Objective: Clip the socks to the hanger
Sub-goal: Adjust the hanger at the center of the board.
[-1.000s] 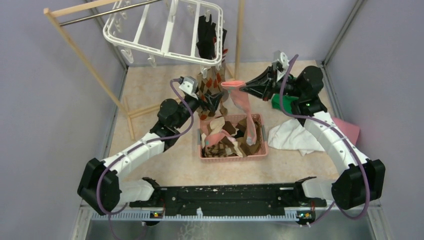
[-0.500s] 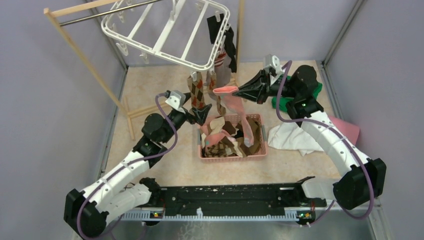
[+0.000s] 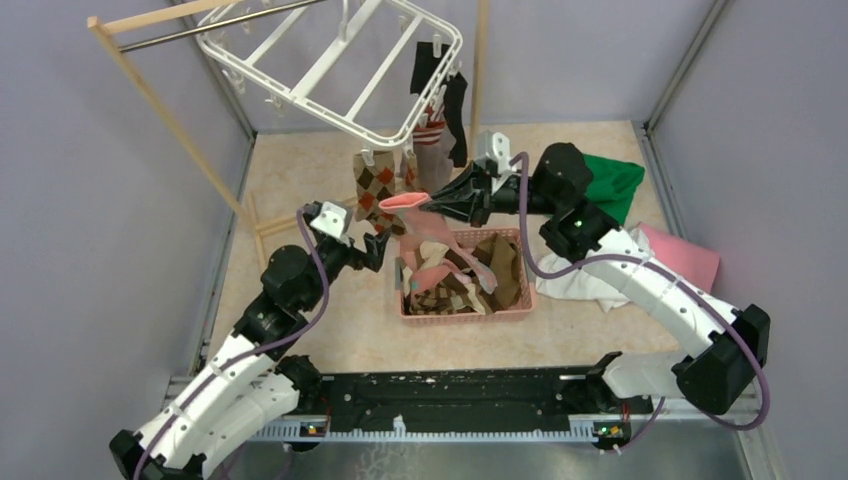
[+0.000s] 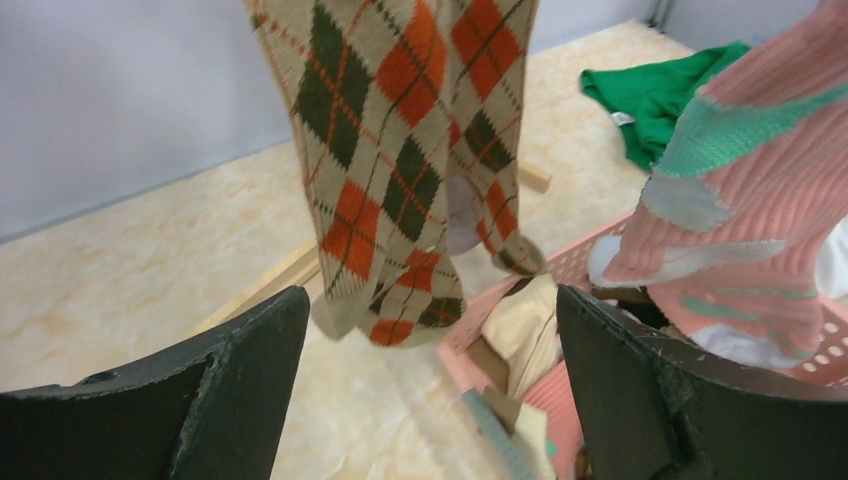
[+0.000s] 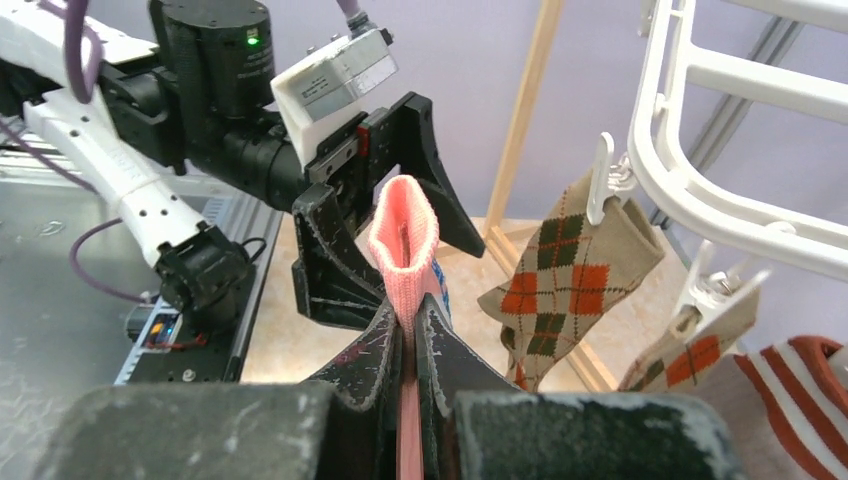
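Progress, read left to right in the top view.

- The wooden rack (image 3: 160,95) stands at upper left. The hanger (image 3: 330,70) hangs from its rod and is tilted, with its low corner toward centre frame.
- The clips along the hanger's left and far bars look bare. The filled ones crowd the right-hand corner: an argyle sock (image 3: 372,185), a second argyle beside it, a striped sock (image 3: 432,140) and black socks (image 3: 428,65).
- The left gripper (image 3: 378,248) sits left of centre with its jaws spread fully wide and nothing between them. It points at the hanging argyle sock.
- The right gripper (image 3: 432,203) is clamped tight on the cuff of the pink-teal sock. The foot of the sock trails down toward the basket (image 3: 465,312).
- The basket, at centre, holds a heap of loose socks (image 3: 450,280).
- Green, white and pink cloths lie at right, untouched.

Judgement: roughly four or five socks are clipped and one is in hand, not yet clipped. The heap remains, so well under half the task is done.

Room for moving:

- Bare desk (image 3: 300,190) lies left of the basket, under the hanger's empty bars, and this is the freest approach.
- The hanging argyle pair dangles just beside both grippers and is likely to snag.
- A rack post rises behind centre, and enclosure walls close off both sides.
- The right arm has the cloths beneath it but open air above.
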Controlling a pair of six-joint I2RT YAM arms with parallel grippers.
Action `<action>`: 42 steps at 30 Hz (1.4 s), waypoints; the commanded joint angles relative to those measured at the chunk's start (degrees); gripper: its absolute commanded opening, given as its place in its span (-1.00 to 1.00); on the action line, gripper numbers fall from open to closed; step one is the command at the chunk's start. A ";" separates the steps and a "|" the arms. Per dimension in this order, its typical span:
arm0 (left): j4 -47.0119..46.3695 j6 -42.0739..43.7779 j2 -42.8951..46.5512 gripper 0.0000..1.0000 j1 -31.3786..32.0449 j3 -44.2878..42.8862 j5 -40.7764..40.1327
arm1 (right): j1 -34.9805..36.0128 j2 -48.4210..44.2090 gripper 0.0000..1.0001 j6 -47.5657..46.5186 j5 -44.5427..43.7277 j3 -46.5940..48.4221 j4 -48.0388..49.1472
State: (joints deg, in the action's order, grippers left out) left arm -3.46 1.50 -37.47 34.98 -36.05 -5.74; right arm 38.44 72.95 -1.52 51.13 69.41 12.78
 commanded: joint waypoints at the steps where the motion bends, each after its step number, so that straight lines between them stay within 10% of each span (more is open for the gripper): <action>1: 13.72 0.04 6.49 0.98 0.01 -4.64 -7.33 | 5.58 1.26 -1.00 -2.87 -12.31 3.76 1.54; 19: 37.06 -5.43 18.79 0.98 0.13 -21.07 -18.80 | 24.89 20.92 -1.00 -0.23 -50.00 17.66 10.18; 35: 27.63 -4.72 11.00 0.98 0.24 -13.48 -16.19 | 24.19 29.58 -1.00 -7.09 -68.16 17.09 20.56; 42: 9.76 -9.06 9.79 0.98 0.16 -3.74 -8.03 | 20.30 24.97 -1.00 -7.53 -68.45 11.34 20.97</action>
State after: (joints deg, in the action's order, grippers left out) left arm 20.84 -4.60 -26.89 34.98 -43.83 -19.90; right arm 61.34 103.07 -8.03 -15.40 82.87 30.65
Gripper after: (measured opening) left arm 0.988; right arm 0.016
